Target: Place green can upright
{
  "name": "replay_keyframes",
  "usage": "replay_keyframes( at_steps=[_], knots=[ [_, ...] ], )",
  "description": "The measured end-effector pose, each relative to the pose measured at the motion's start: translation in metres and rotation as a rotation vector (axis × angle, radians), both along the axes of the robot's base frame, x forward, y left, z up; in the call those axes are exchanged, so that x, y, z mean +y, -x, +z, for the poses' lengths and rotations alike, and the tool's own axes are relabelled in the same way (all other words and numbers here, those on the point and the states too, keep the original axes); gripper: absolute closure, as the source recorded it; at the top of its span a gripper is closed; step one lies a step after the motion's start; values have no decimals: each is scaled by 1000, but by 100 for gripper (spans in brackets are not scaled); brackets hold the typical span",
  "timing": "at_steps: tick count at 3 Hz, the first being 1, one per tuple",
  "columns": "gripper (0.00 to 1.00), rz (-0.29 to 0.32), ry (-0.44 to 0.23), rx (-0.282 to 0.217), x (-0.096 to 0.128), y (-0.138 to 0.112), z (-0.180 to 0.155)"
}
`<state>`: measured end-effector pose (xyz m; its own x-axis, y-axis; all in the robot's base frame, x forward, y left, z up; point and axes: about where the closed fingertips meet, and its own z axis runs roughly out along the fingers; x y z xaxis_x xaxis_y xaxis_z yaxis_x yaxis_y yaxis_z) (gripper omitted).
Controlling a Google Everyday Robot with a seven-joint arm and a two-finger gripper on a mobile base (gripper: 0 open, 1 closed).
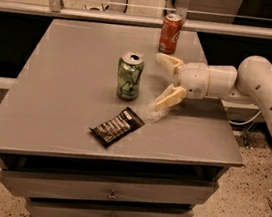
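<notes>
green can [129,76] upright at middle of worktop [70,71] | your gripper [158,82] just right of it, not touching, jaws wide, holding nothing | red can [170,33] at back edge | dark packet [117,126] near front edge

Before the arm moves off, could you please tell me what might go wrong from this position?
1. The open gripper sits just right of the upright green can, apart from it. A leftward swing could tip the can over.
2. Its upper finger lies close below the red can, so a careless lift or retreat toward the table's far edge might knock it.
</notes>
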<state>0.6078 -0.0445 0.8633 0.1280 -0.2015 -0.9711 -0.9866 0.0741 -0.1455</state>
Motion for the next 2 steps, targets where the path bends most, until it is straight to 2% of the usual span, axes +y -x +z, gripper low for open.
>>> replay_keyframes(
  at_steps=[1,2],
  knots=[
    [0,-41,46,-13,-39,-1,9],
    [0,-45,51,-16,-45,-1,10]
  ],
)
